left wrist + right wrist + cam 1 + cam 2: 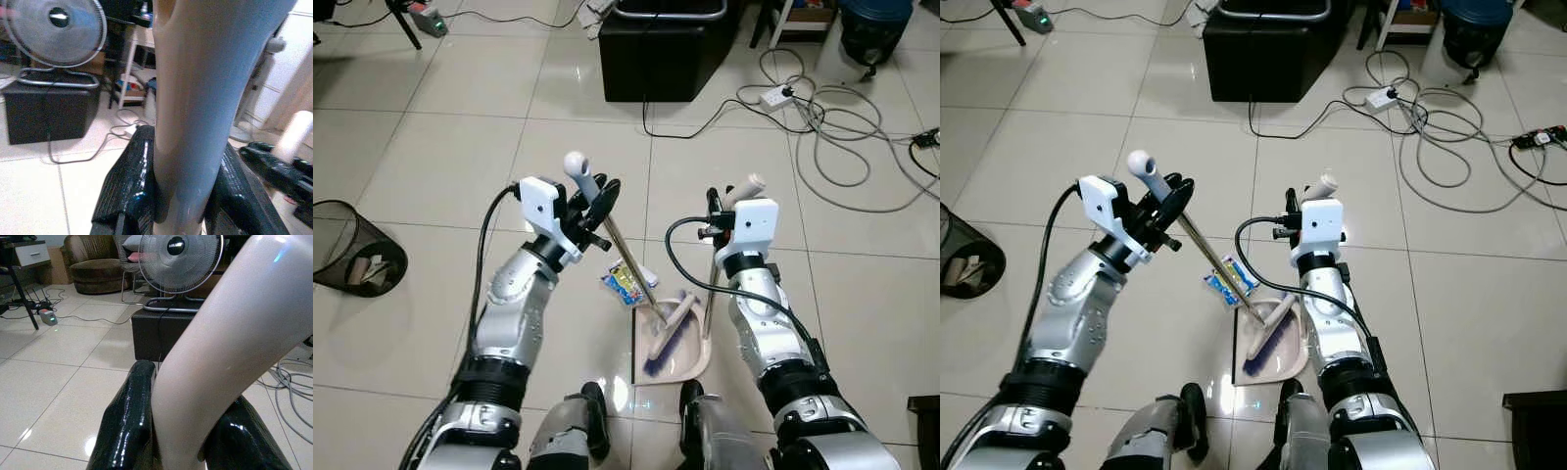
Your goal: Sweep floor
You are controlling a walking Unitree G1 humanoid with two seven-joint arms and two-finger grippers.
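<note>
Both arms [514, 294] raised, handles [576, 166] seemingly gripped.

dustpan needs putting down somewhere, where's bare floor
Bare tile lies ahead of the left claw, between the mesh bin and the black box, and right of the right claw below the cable tangle. Crowded: wrapper, broom and dustpan by the robot's feet.

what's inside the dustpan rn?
The broom head lies in the dustpan, purple bristles on the pan floor. The blue-yellow wrapper is outside, on the tile beside its front edge. Any fine debris under the bristles is covered and cannot be seen.
</note>
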